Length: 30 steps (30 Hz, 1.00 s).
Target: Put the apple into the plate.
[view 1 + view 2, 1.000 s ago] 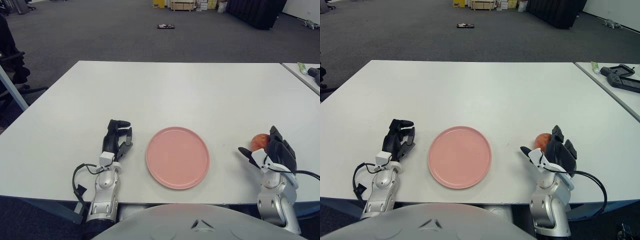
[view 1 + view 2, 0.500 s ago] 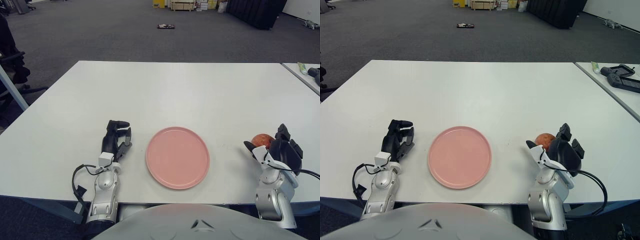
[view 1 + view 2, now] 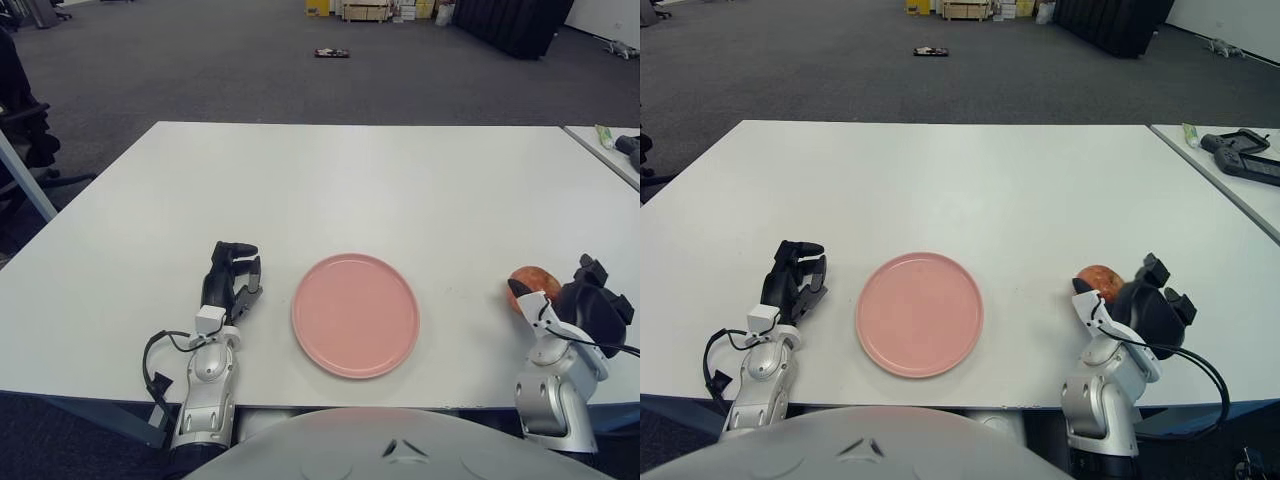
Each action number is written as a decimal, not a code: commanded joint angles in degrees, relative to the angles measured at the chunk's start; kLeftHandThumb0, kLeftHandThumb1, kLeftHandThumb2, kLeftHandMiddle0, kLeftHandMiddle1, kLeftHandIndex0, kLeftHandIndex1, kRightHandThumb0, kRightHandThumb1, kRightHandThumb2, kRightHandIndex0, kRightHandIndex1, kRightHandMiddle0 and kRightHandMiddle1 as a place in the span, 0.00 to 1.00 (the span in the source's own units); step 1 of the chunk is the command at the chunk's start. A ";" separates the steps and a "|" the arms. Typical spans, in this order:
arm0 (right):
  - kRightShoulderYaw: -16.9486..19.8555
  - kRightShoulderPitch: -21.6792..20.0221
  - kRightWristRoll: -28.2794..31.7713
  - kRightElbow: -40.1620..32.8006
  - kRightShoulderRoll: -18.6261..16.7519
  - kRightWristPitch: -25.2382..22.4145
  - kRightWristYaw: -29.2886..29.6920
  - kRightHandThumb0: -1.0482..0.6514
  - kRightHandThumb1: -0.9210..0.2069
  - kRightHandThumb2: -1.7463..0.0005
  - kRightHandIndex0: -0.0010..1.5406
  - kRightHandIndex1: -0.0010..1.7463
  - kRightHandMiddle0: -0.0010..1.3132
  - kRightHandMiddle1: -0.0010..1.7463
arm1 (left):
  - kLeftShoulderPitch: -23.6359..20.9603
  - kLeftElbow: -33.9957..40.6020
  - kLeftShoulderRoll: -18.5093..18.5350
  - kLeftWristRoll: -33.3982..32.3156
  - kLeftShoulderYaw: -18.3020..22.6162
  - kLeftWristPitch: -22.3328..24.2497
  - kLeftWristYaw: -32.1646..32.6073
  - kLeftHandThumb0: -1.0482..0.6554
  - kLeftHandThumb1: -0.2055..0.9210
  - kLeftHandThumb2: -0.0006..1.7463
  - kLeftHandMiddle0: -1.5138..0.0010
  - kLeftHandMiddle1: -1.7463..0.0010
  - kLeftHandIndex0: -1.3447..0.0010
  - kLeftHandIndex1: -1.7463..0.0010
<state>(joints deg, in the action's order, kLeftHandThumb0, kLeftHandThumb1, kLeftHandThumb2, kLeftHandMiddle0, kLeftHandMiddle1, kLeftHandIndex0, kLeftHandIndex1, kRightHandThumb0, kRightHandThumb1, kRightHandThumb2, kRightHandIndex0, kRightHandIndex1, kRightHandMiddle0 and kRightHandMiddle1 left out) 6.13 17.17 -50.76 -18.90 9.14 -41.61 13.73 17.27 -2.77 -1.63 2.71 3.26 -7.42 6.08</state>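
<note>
At the near right edge of the white worktop [image 3: 970,180], the right hand [image 3: 1145,305] sits against the apple [image 3: 1099,280], its dark fingers [image 3: 1155,270] wrapping the fruit's right and near side; the pictures do not make plain whether they have closed on it or only lie alongside, so I cannot tell if it is held. The apple shows just beside the hand, well to the right of the pink plate [image 3: 919,313], with bare worktop between them. Judged by its look, the apple is firm, round and smooth-skinned, moderately light, unlikely to break but apt to roll or slip from a loose pinch; a hold across its widest part, with fingers on opposite sides, seems the safest. The plate is shallow and low-rimmed, so the fruit may roll once set down unless it is released near the centre. On the near left, the left hand [image 3: 232,282] shows just left of the plate, idle, its fingers curled and holding nothing. The worktop is matte, flat and pale. Further off, at the far right, a second table [image 3: 1230,165] carries a dark device [image 3: 1243,155] and a small tube [image 3: 1191,134]. Beyond lies grey carpet [image 3: 840,60], with a small object [image 3: 930,51] on it and boxes [image 3: 975,10] far back.
</note>
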 commanded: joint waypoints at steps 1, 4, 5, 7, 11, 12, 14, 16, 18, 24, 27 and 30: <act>0.41 -0.84 -0.44 0.86 0.97 -1.03 -0.58 0.10 0.13 0.73 0.00 0.34 0.00 0.25 | 0.29 -0.55 0.37 0.02 0.35 1.21 0.05 0.41 0.94 0.36 0.71 0.10 0.83 0.00; 0.02 -1.06 -0.51 1.45 2.05 -1.75 -1.97 0.08 0.13 0.72 0.00 0.31 0.00 0.21 | 0.34 -0.71 0.45 0.06 0.40 0.93 0.03 0.41 0.94 0.36 0.72 0.09 0.83 0.00; -0.25 -1.11 -0.51 1.73 2.78 -2.13 -3.15 0.08 0.12 0.72 0.00 0.31 0.00 0.19 | 0.35 -0.77 0.46 0.06 0.44 0.88 0.05 0.41 0.94 0.36 0.72 0.09 0.83 0.00; -0.71 -1.09 -0.52 1.87 3.73 -2.72 -4.97 0.06 0.12 0.72 0.00 0.29 0.00 0.16 | 0.36 -0.84 0.46 0.05 0.49 0.84 0.09 0.41 0.93 0.36 0.72 0.09 0.82 0.00; -1.24 -0.91 -0.25 1.57 4.89 -3.43 -7.71 0.05 0.11 0.73 0.00 0.27 0.00 0.14 | 0.36 -0.93 0.40 0.07 0.57 0.71 0.23 0.41 0.93 0.37 0.72 0.09 0.82 0.00; -1.31 -0.86 0.13 1.67 5.40 -3.39 -8.76 0.05 0.11 0.73 0.00 0.26 0.00 0.14 | 0.31 -0.90 0.35 0.10 0.60 0.79 0.34 0.41 0.93 0.37 0.72 0.10 0.82 0.00; -1.41 -0.73 0.74 1.94 6.04 -3.15 -10.19 0.05 0.12 0.74 0.00 0.25 0.00 0.15 | 0.25 -0.83 0.28 0.16 0.64 0.95 0.50 0.41 0.93 0.37 0.73 0.10 0.82 0.00; -1.90 -0.97 1.34 3.31 6.39 -2.80 -11.21 0.05 0.13 0.74 0.00 0.24 0.00 0.17 | 0.22 -0.80 0.21 0.19 0.69 1.04 0.65 0.41 0.93 0.36 0.73 0.10 0.82 0.00; -2.12 -1.11 1.54 3.85 6.54 -2.73 -11.62 0.05 0.14 0.74 0.00 0.24 0.00 0.18 | 0.22 -0.80 0.17 0.21 0.72 1.07 0.70 0.41 0.94 0.36 0.73 0.10 0.83 0.00; -2.69 -3.41 3.68 10.44 7.64 -0.42 -11.70 0.07 0.15 0.73 0.00 0.27 0.00 0.21 | 0.35 -0.37 -0.12 0.23 0.79 1.52 1.01 0.41 0.95 0.35 0.75 0.10 0.83 0.00; -2.77 -3.62 4.19 11.00 8.08 -0.23 -11.69 0.09 0.18 0.71 0.00 0.29 0.00 0.23 | 0.54 0.09 -0.25 0.22 0.77 1.76 1.11 0.41 0.96 0.34 0.75 0.09 0.84 0.00; -3.02 -4.64 5.41 14.59 9.46 1.83 -11.73 0.11 0.23 0.68 0.00 0.33 0.00 0.27 | 0.72 0.44 -0.45 0.38 0.72 1.86 1.39 0.41 0.96 0.34 0.76 0.09 0.84 0.00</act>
<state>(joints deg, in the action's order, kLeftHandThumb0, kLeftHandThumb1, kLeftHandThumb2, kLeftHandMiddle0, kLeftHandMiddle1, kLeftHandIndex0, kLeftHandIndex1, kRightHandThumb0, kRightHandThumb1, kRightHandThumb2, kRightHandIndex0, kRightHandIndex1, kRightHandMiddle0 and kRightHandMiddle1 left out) 4.28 13.30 -47.81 -8.17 17.78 -41.25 3.43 17.45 -2.22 -1.91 2.75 3.83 -6.98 6.76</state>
